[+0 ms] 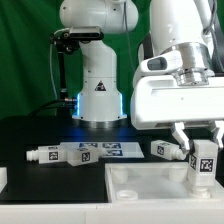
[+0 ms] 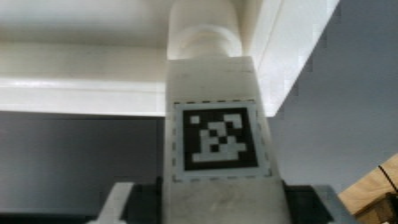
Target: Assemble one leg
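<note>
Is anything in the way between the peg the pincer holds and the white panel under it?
Nothing visible. The pincer holds the leg upright over the panel, and its tip faces the panel with nothing between. A loose leg lies aside.

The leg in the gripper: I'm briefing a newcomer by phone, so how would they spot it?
Find the large flat white panel and go to its corner at the exterior view's right, where the gripper hangs. The leg is clamped in it, standing upright, unlike the other legs lying flat on the table.
</note>
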Controlling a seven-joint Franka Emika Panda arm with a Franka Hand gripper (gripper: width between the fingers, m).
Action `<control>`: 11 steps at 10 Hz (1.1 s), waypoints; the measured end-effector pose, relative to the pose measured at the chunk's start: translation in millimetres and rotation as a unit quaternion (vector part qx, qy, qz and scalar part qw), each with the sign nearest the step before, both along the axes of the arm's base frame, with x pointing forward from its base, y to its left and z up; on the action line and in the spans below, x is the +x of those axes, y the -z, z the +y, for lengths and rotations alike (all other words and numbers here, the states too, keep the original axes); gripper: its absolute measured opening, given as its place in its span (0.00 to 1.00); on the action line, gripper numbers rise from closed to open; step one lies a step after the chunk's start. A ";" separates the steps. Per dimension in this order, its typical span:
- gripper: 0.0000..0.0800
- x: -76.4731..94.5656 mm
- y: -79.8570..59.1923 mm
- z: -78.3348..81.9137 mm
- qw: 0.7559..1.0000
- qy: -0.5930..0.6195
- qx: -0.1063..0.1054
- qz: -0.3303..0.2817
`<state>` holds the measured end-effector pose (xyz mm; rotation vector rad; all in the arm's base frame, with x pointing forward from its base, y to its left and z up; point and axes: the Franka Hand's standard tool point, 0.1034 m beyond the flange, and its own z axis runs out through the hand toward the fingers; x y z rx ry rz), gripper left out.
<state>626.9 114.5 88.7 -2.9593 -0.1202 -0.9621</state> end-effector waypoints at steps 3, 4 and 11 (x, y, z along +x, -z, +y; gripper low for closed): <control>0.36 0.7 4.8 -0.6 1.000 0.001 -0.002 -0.006; 0.36 0.9 4.6 -0.6 1.000 0.002 -0.001 -0.005; 0.80 4.6 3.7 -1.5 0.998 0.009 0.010 0.062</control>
